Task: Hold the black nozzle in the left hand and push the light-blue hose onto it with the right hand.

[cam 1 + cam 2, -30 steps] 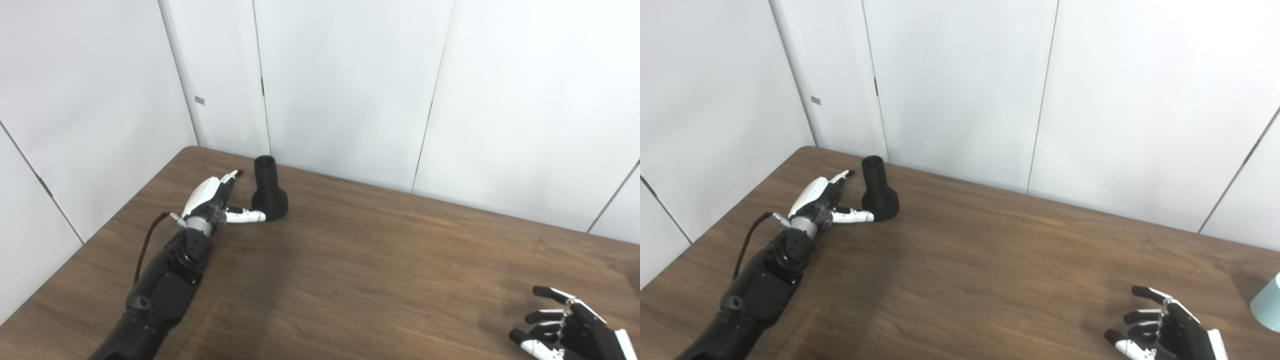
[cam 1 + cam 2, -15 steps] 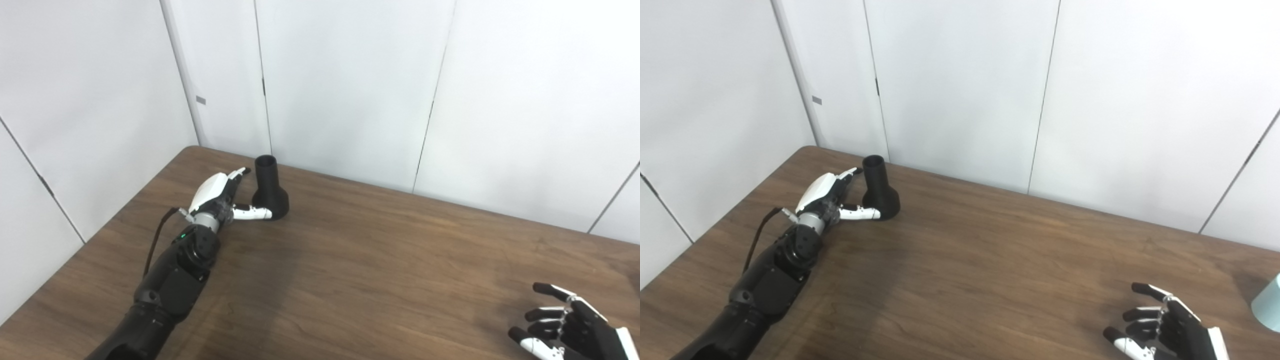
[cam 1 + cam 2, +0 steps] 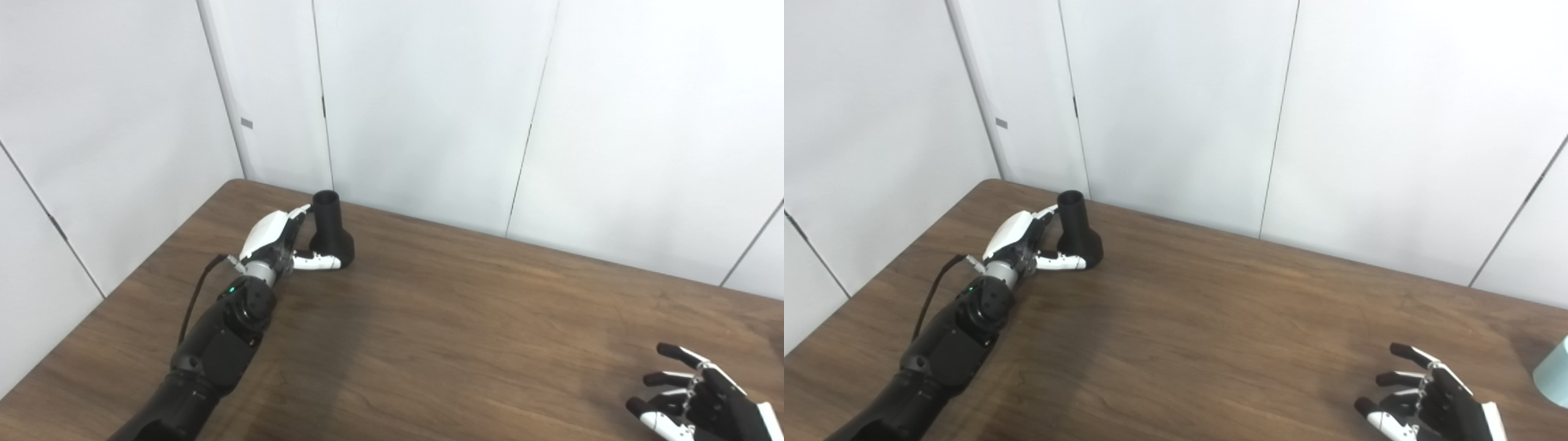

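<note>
The black nozzle [image 3: 331,233] stands upright on its flared base at the far left of the brown table [image 3: 465,318], narrow neck pointing up. My left hand [image 3: 278,236] is open right beside it on its left; its fingers reach the neck and its thumb lies along the front of the base. Whether they touch is unclear. A light-blue hose end [image 3: 1554,371] shows only at the right edge of the right eye view. My right hand [image 3: 1427,401] is open near the bottom right corner, fingers spread, holding nothing.
White wall panels [image 3: 429,110] rise directly behind the table's far edge, close behind the nozzle. The table's left edge runs diagonally beside my left forearm [image 3: 214,349].
My left hand has advanced toward the nozzle until its fingers reach the neck. The nozzle has stayed in place. My right hand has barely shifted.
</note>
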Robot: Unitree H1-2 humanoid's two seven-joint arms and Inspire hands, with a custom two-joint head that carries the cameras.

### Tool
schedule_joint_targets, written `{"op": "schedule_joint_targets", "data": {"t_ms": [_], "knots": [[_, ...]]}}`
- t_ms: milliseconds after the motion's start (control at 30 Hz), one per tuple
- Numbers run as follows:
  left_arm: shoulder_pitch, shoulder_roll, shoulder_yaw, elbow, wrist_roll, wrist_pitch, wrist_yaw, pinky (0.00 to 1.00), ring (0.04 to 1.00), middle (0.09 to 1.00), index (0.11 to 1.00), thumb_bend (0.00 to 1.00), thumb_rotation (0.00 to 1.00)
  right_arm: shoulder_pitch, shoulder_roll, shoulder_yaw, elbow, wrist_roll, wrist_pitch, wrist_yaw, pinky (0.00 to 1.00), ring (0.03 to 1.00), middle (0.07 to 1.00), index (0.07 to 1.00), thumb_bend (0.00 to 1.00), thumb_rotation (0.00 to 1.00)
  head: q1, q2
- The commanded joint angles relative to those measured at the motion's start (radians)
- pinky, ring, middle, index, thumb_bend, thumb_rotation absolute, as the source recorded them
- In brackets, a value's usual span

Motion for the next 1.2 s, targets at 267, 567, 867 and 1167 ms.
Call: {"op": "schedule_joint_targets", "data": {"t_ms": [267, 567, 867, 1167], "knots": [[-0.016, -0.028, -0.040, 0.055, -0.009, 0.011, -0.021, 0.87, 0.961, 0.942, 0.921, 1.00, 0.43, -0.015, -0.012, -0.006, -0.031, 0.007, -0.026, 0.005, 0.36, 0.415, 0.545, 0.727, 0.51, 0.00, -0.003, 0.009], [-0.015, -0.020, -0.105, 0.087, 0.034, -0.011, -0.035, 0.86, 0.903, 0.878, 0.867, 0.96, 0.38, -0.016, -0.017, -0.010, -0.021, 0.014, -0.039, 0.013, 0.34, 0.415, 0.546, 0.727, 0.51, 0.00, -0.005, 0.017], [-0.025, -0.016, -0.164, 0.142, 0.081, -0.040, -0.023, 0.79, 0.796, 0.786, 0.781, 0.88, 0.26, -0.014, -0.014, -0.010, -0.032, 0.011, -0.027, 0.009, 0.33, 0.413, 0.546, 0.723, 0.51, 0.00, -0.005, 0.025], [-0.040, -0.012, -0.239, 0.261, 0.157, -0.121, 0.048, 0.21, 0.294, 0.449, 0.495, 0.53, 0.00, -0.014, -0.012, -0.016, -0.041, 0.014, 0.003, 0.008, 0.34, 0.413, 0.543, 0.726, 0.51, 0.00, -0.004, 0.030]]}}
